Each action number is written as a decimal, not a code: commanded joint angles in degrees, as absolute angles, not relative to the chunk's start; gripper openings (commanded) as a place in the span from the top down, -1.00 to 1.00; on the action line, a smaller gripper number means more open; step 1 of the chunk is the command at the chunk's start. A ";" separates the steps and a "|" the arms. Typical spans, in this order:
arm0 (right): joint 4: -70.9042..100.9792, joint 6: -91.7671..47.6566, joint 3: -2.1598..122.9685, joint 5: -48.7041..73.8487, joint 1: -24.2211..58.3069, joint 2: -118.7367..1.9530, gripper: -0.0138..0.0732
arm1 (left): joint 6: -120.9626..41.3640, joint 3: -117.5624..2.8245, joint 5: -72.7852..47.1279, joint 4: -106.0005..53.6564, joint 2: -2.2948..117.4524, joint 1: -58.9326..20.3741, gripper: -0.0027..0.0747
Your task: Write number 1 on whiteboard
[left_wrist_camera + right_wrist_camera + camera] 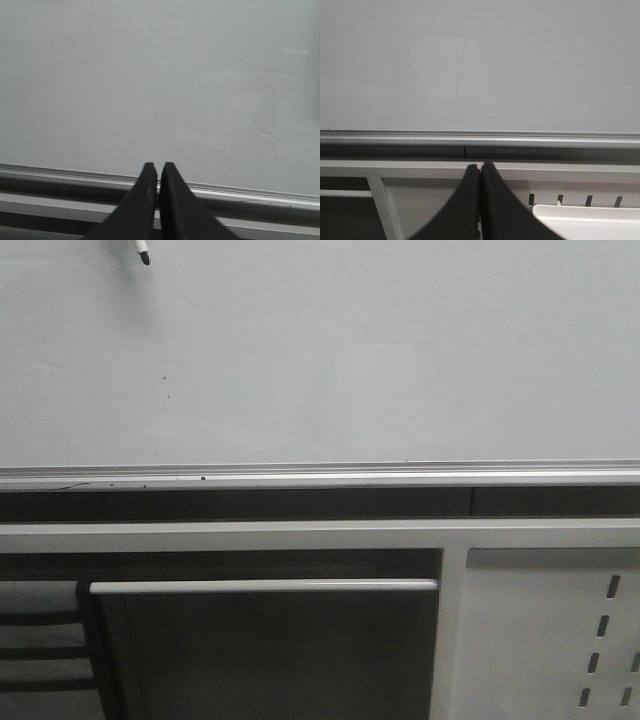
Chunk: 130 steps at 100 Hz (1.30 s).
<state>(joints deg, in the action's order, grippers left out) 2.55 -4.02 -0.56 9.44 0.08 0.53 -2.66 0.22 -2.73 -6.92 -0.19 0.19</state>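
Observation:
The whiteboard (350, 360) is a large pale grey glossy board that fills the upper half of the front view, with a silver rail (320, 478) along its lower edge. No black stroke of a number 1 shows on it, only tiny dark specks. A marker tip (143, 252), white with a black point, pokes in at the top left; what holds it is out of view. My left gripper (158, 167) is shut and empty, facing the board (150, 75) above the rail. My right gripper (480, 167) is shut and empty, lower, below the board (480, 60).
Below the rail is a dark gap and a grey frame with a horizontal bar (260, 586). A white perforated panel (560, 640) stands at the lower right. A white tray (590, 220) lies beside my right gripper's fingers.

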 commanded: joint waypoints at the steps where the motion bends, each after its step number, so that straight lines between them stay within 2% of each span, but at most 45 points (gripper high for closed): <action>1: 2.01 -4.14 -2.12 5.28 -0.15 1.59 0.81 | -2.12 2.51 1.07 -6.91 -1.51 0.30 0.98; 90: 3.45 -4.14 -2.12 3.01 -0.15 1.59 0.81 | -2.12 2.51 1.07 -8.26 -1.51 0.30 0.98; 103: 11.02 -4.14 -2.12 0.76 -0.15 1.59 0.81 | -2.12 2.51 1.07 -16.80 -1.51 0.30 0.98; 130: 37.56 -4.14 -1.99 -0.93 -0.15 1.59 0.81 | -2.12 2.13 1.04 -42.48 -1.51 0.30 0.98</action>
